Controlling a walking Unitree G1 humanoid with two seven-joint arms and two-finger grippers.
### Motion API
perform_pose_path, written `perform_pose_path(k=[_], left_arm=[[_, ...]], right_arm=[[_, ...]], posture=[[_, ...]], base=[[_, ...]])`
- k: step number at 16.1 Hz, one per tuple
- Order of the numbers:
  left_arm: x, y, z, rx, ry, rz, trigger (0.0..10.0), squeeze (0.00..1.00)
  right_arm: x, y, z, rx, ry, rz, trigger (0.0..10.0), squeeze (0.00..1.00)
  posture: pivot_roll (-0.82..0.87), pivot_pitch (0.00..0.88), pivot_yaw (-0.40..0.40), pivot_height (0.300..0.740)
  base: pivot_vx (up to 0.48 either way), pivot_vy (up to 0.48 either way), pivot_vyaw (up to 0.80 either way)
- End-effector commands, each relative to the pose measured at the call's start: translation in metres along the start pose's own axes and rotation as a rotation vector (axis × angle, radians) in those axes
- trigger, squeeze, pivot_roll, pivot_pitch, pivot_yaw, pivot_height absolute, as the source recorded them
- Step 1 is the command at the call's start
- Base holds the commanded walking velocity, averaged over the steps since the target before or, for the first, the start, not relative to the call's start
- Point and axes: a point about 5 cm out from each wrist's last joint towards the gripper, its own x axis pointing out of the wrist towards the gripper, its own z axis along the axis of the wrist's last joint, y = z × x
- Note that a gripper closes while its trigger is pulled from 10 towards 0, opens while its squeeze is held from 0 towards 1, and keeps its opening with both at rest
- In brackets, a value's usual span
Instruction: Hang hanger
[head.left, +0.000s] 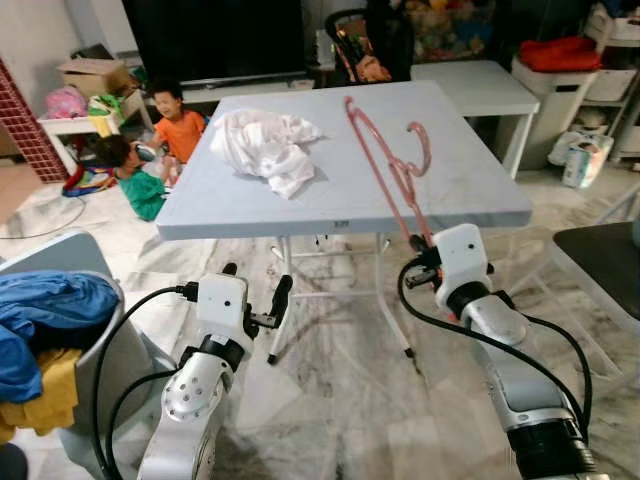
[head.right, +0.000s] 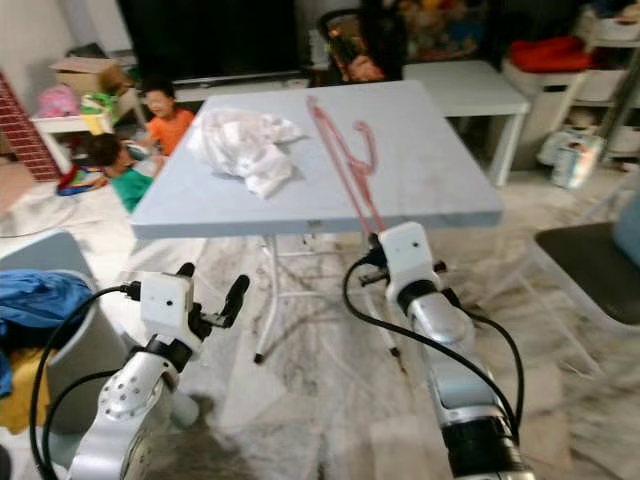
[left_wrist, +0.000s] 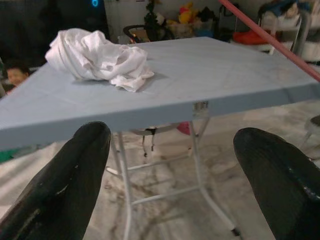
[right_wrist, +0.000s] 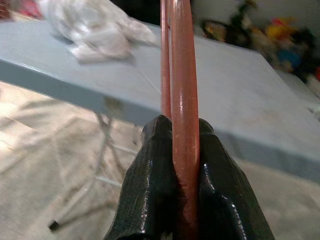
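Note:
A pink plastic hanger (head.left: 385, 150) rises over the blue-grey folding table (head.left: 450, 190), its hook curling near the table's middle right. My right gripper (head.left: 418, 243) is shut on the hanger's lower corner, just in front of the table's near edge; in the right wrist view the black fingers (right_wrist: 150, 195) pinch the pink bar (right_wrist: 182, 100). A crumpled white garment (head.left: 265, 145) lies on the table's left half. My left gripper (head.left: 256, 290) stands open in front of the table's front edge, with nothing between its fingers (left_wrist: 65, 185).
A grey basket (head.left: 110, 350) with blue and yellow clothes (head.left: 45, 320) stands at my left. Two people (head.left: 160, 140) sit on the floor beyond the table's left side. A white table (head.left: 480, 90) and a dark stool (head.left: 600, 260) are at the right.

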Motion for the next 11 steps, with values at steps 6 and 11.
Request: perform_pose_path(k=[6, 11], left_arm=[[0.001, 0.007, -0.001, -0.075, 0.006, -0.008, 10.0, 0.0], [0.001, 0.007, -0.005, -0.159, 0.032, 0.016, 10.0, 0.0]], right_arm=[[-0.001, -0.001, -0.008, 0.016, 0.083, -0.052, 10.0, 0.0], [0.001, -0.007, -0.014, 0.045, 0.123, -0.086, 10.0, 0.0]], posture=[[-0.12, 0.0, 0.027, 0.736], [-0.12, 0.0, 0.025, 0.736]], base=[[0.0, 0.0, 0.0], [0.0, 0.0, -0.8]])
